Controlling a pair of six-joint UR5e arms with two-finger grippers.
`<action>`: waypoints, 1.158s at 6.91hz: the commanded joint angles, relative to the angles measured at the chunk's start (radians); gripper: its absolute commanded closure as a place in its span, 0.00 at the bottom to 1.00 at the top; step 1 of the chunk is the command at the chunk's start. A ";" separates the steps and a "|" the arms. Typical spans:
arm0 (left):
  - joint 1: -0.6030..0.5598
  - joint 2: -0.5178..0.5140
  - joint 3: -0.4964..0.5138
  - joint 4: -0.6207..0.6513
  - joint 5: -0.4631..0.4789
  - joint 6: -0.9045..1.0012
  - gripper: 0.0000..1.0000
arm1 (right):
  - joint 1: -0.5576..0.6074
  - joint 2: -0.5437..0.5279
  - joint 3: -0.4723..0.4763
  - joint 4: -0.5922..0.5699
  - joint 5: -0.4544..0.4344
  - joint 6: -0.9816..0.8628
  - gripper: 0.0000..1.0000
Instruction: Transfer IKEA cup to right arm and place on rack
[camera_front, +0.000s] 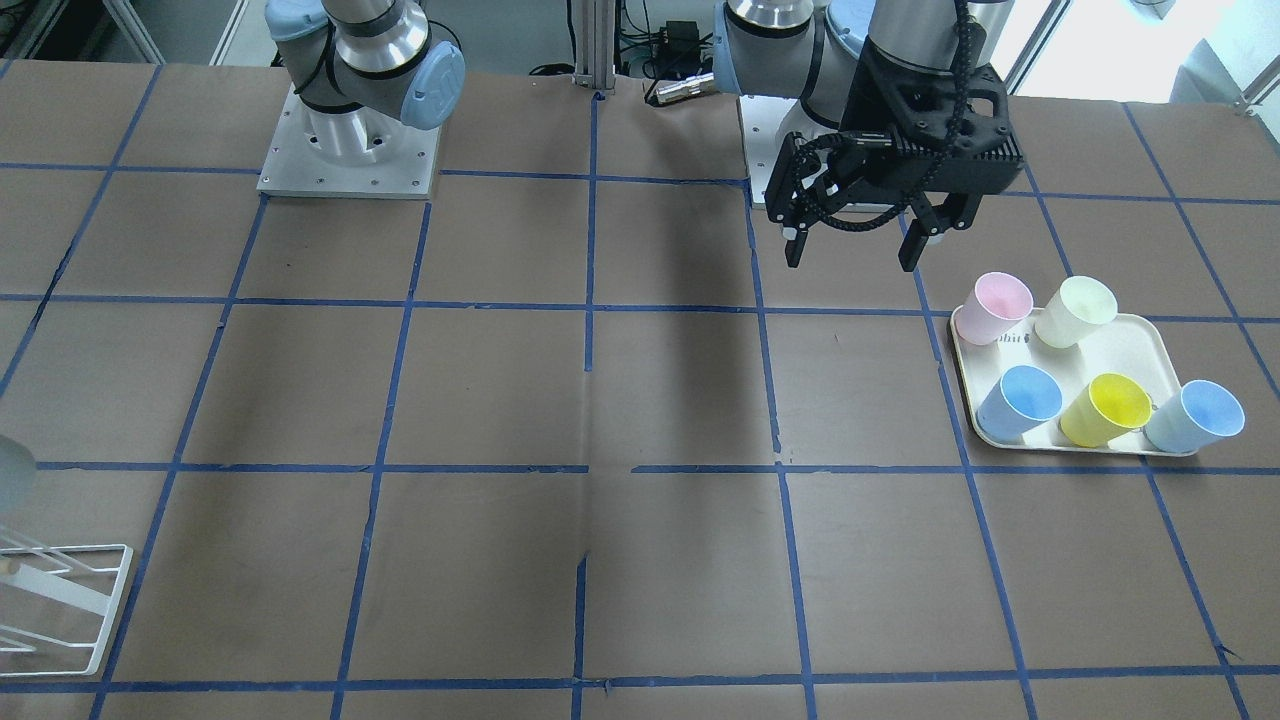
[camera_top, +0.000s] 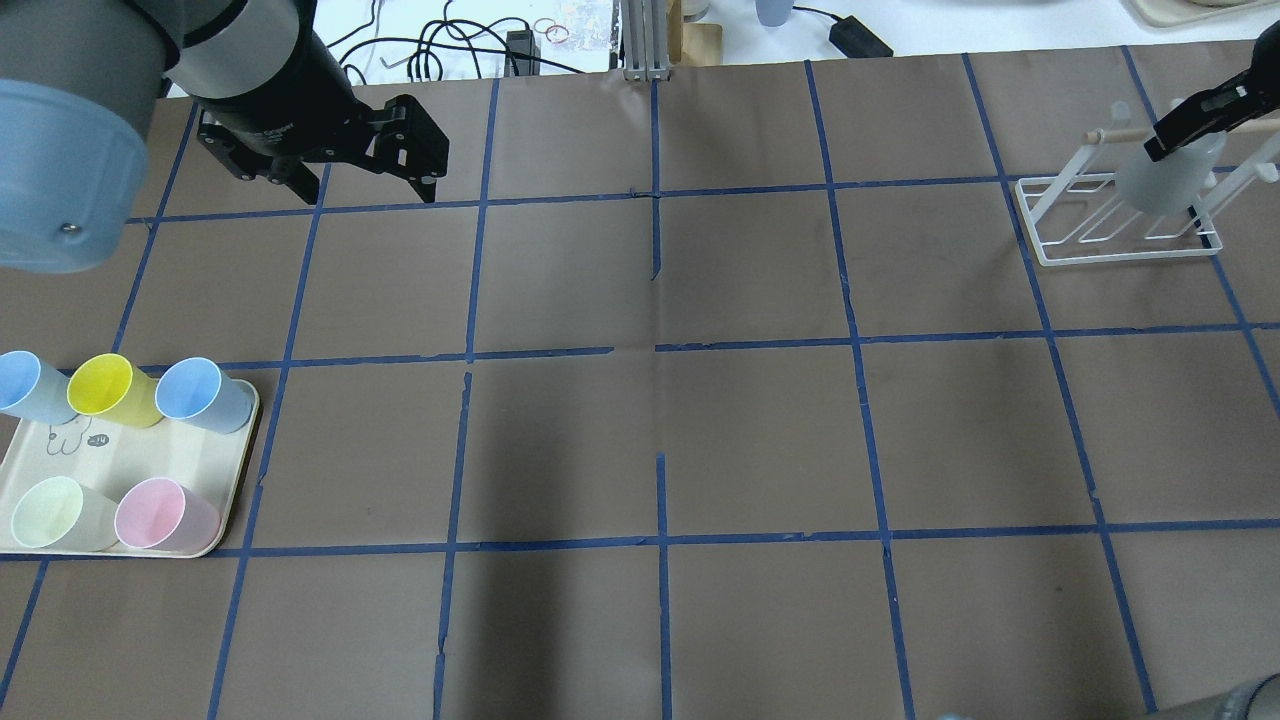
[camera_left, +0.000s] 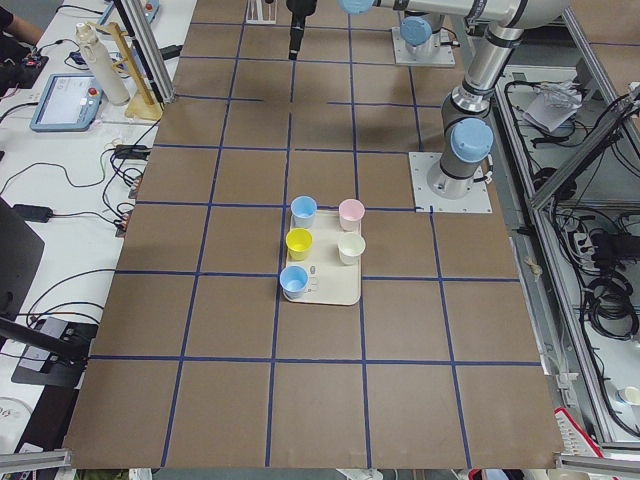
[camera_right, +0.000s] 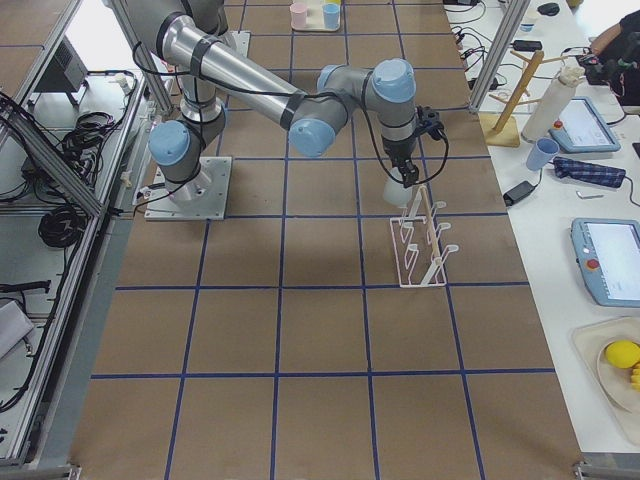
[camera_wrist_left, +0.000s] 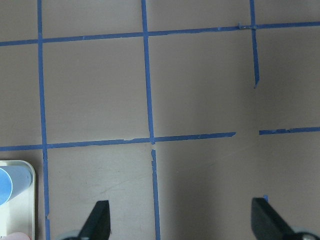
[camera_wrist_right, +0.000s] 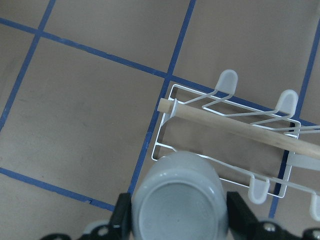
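Observation:
The pale grey IKEA cup (camera_wrist_right: 179, 205) is clamped upside down, base up, between my right gripper's fingers (camera_wrist_right: 121, 216). In the overhead view my right gripper (camera_top: 1172, 140) holds the cup (camera_top: 1160, 185) over the white wire rack (camera_top: 1062, 250) at the far right, by the rack's wooden rod. The cup (camera_right: 396, 190) and the rack (camera_right: 420, 250) also show in the exterior right view. My left gripper (camera_top: 355, 185) is open and empty above the table at the far left; in the left wrist view its fingers (camera_wrist_left: 98, 220) stand wide apart.
A cream tray (camera_top: 70, 455) at the near left holds a yellow cup (camera_top: 100, 388), two light blue cups (camera_top: 195, 392), a pale cream cup (camera_top: 50, 512) and a pink cup (camera_top: 155, 512). Blue tape lines grid the brown table.

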 joint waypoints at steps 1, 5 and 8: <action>0.012 -0.004 -0.016 -0.014 0.015 -0.053 0.00 | 0.000 0.019 0.000 -0.036 0.001 0.001 0.95; 0.100 0.007 -0.020 -0.101 -0.026 0.051 0.00 | -0.005 0.046 0.000 -0.056 0.001 0.002 0.95; 0.132 0.013 -0.017 -0.144 -0.051 0.117 0.00 | -0.023 0.077 0.003 -0.060 0.004 0.004 0.95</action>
